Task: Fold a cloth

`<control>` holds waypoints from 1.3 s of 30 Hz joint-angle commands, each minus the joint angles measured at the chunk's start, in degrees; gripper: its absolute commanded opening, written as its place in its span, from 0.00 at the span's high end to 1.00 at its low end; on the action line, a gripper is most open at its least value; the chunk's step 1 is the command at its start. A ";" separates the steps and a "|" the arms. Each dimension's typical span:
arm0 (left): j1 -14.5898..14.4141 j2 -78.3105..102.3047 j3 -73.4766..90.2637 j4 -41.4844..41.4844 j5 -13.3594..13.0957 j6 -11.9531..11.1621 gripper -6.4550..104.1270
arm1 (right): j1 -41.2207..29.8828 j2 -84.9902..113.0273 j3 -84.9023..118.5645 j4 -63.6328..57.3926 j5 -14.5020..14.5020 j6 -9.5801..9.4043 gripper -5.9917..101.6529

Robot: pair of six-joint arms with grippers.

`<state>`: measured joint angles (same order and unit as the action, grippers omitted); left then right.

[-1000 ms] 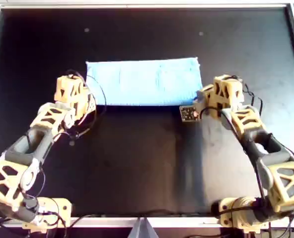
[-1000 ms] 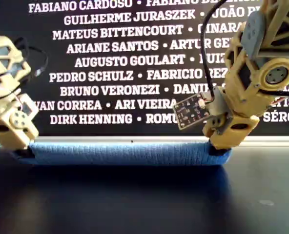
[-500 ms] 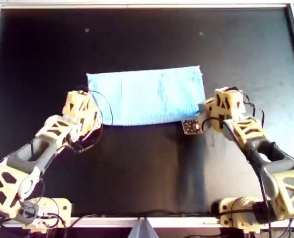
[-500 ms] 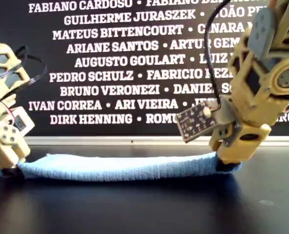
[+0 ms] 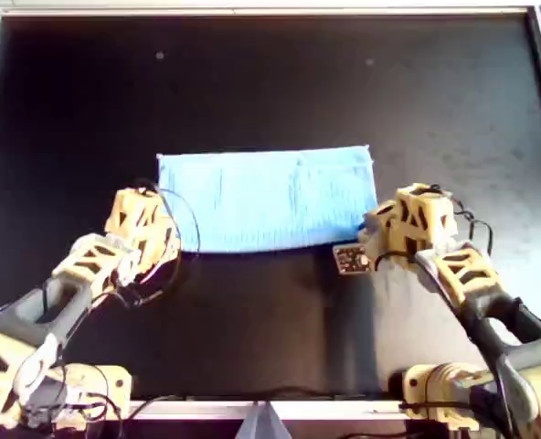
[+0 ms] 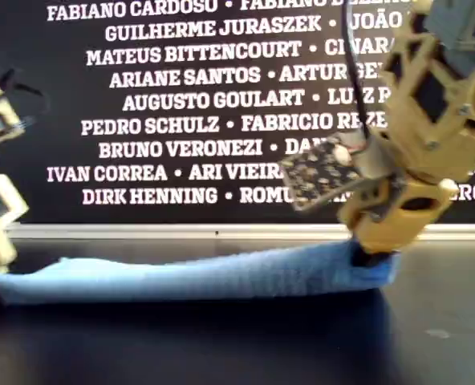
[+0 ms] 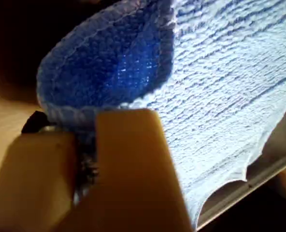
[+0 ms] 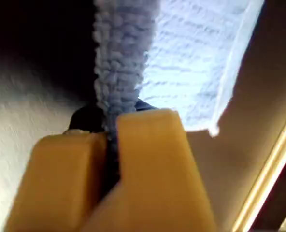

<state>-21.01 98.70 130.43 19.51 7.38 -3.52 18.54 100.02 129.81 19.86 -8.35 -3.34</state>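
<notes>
Dragged nearer the surface's (image 5: 453, 91) near edge, the cloth (image 5: 266, 198) sagged, soft and light; my first tool (image 7: 85, 137) and second tool (image 8: 111, 133) pinched its near corners.

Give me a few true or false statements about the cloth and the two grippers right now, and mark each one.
1. The cloth is sky blue. True.
2. My first gripper hangs open, clear of the cloth. False: it is shut on the cloth's edge.
3. My second gripper pinches the cloth. True.
4. The cloth is crumpled into a ball. False: from overhead it shows as a neat rectangle.
5. The table is white. False: it is black.
</notes>
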 commanded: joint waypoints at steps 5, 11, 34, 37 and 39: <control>-1.49 8.61 3.25 -0.26 0.18 0.00 0.95 | 2.11 3.96 -0.44 -1.32 -0.26 -0.09 0.96; -1.58 8.70 3.34 -0.26 0.18 -0.35 0.95 | 2.02 3.96 0.26 -1.32 0.09 -0.26 0.96; -2.55 19.25 10.37 4.22 0.09 0.26 0.47 | 1.05 9.93 8.44 -1.32 -0.18 -0.44 0.55; -3.16 25.58 14.06 7.65 0.09 -0.26 0.35 | 1.14 15.38 13.36 -1.32 0.35 -0.44 0.48; -3.08 30.59 16.17 9.93 0.09 -0.35 0.31 | 1.14 19.51 16.44 -1.32 0.53 -0.44 0.47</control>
<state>-23.03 121.55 145.99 27.25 7.29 -3.52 19.95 112.68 144.84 19.86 -8.00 -3.60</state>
